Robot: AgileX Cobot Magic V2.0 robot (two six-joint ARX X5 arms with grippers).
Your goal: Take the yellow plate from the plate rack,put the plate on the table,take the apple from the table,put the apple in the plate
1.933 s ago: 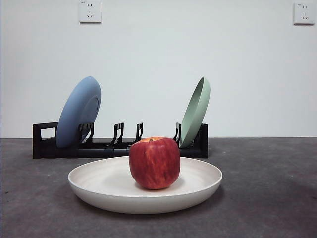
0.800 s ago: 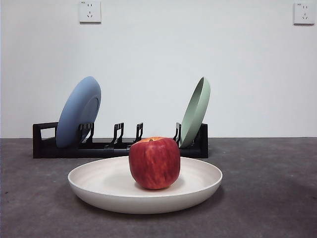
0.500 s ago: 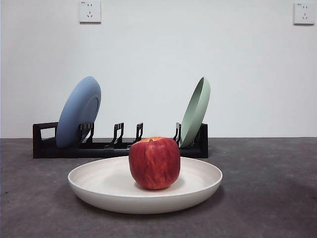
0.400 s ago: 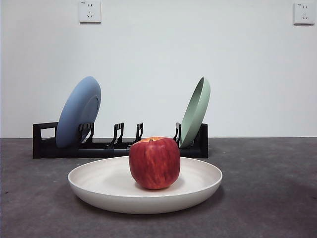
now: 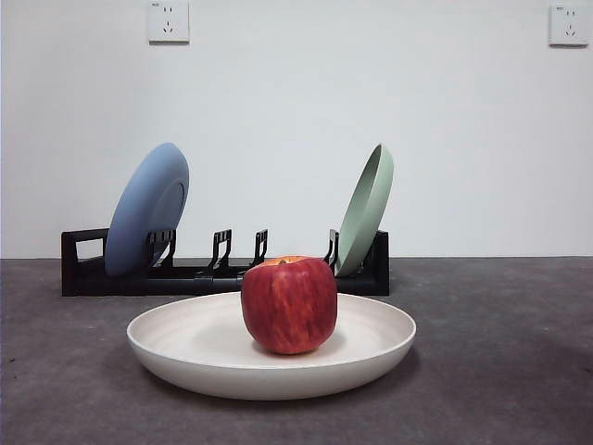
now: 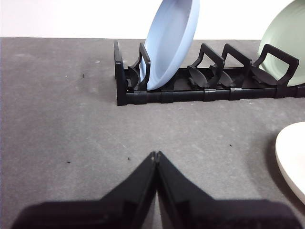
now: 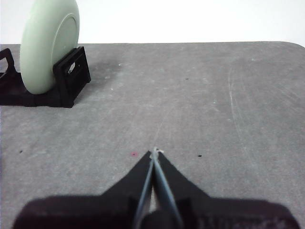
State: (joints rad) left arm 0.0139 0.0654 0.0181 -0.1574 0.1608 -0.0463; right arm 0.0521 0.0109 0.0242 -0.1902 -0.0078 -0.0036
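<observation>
Nearest the front camera, the yellow plate (image 5: 271, 357) lies flat on the table (image 5: 500, 371), and the apple (image 5: 289, 304) sits upright in its middle, touching the plate floor. By that layout, both steps of the task look finished; nothing is held. The left end effector (image 6: 155, 155) has its jaws pressed together over bare table, with only the plate's edge (image 6: 291, 157) showing to one side. The right end effector (image 7: 153, 151) is likewise closed on nothing, well apart from the plate. If any move remains, it is only to keep both arms clear.

The table is dark grey, rough and matte, with a few small specks. Behind the plate stands the plate rack (image 5: 222, 271), carrying 1 blue plate (image 5: 146, 221) and 1 pale green plate (image 5: 365, 209), its middle slots vacant. Farthest back is a plain white wall with 2 sockets (image 5: 168, 21).
</observation>
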